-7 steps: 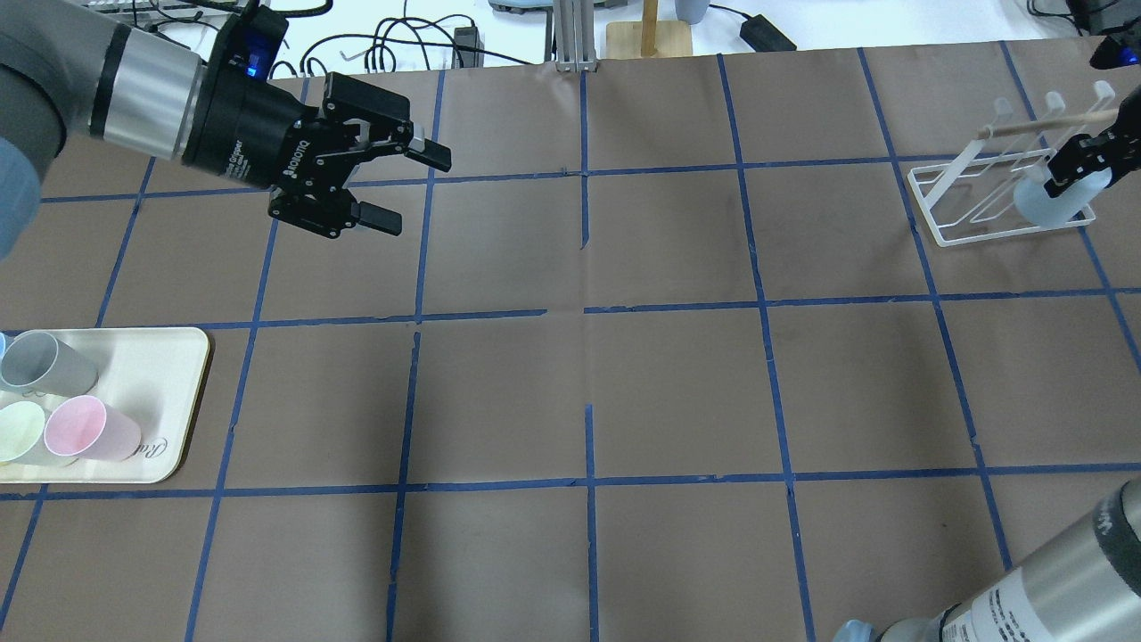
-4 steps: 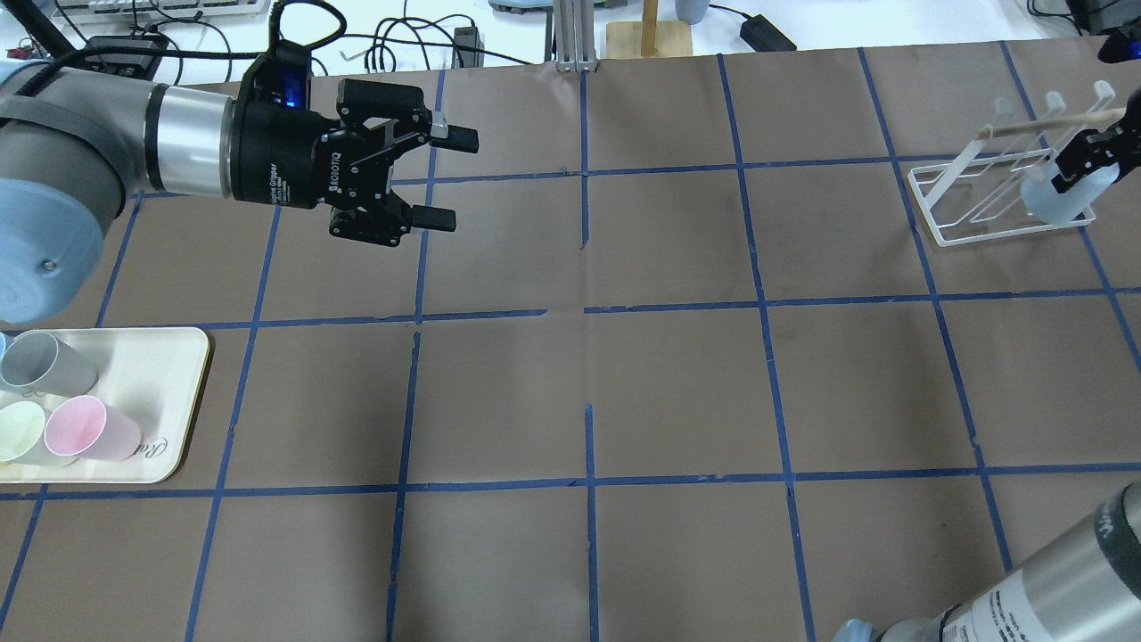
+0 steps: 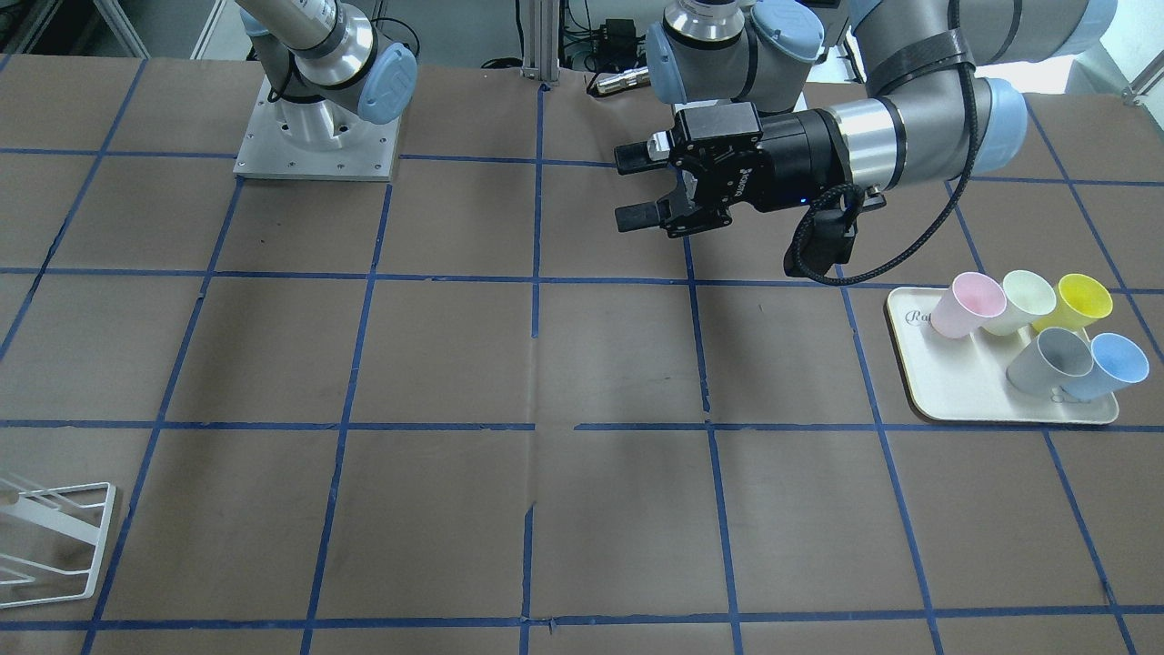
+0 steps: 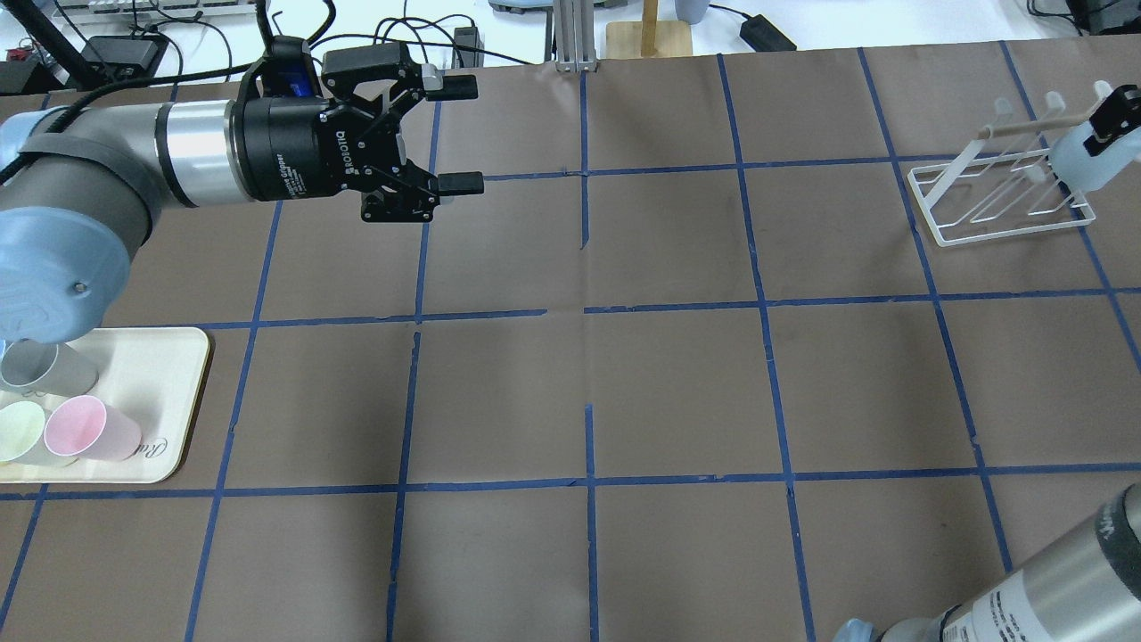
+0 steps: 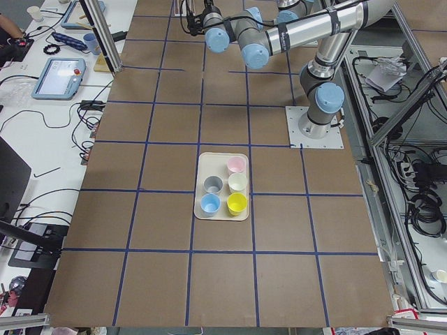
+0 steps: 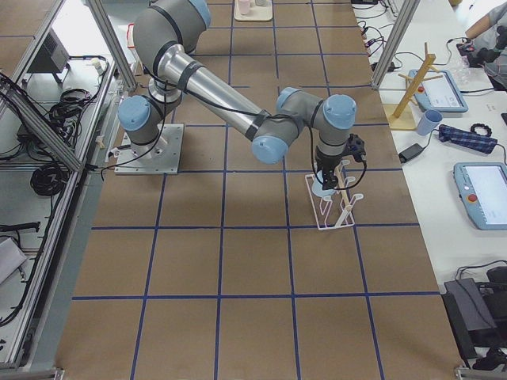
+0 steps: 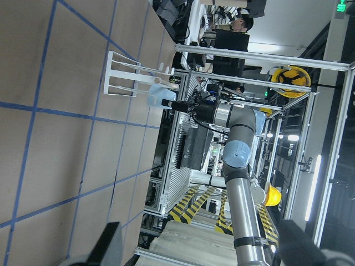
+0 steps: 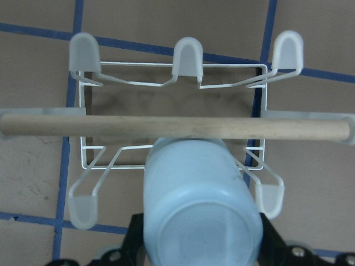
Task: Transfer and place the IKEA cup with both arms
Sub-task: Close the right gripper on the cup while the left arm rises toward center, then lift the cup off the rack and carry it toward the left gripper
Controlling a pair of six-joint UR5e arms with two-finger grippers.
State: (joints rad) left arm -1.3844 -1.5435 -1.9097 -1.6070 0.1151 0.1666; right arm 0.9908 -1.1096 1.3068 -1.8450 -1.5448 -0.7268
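Note:
My right gripper is shut on a light-blue IKEA cup at the far right. In the right wrist view the cup shows its base and points down over the white wire rack, just under the rack's wooden dowel. A second light-blue cup stands on the cream tray. My left gripper is open and empty. It hangs over the far left-centre of the table and points toward the right arm.
The tray also holds a grey cup, a pink cup, a pale green cup and a yellow cup. Cables and a wooden stand lie beyond the far edge. The right arm's lower link crosses the near right corner.
My left gripper has swung toward the far edge and to the right, turning level. My right gripper has lifted the cup a little.

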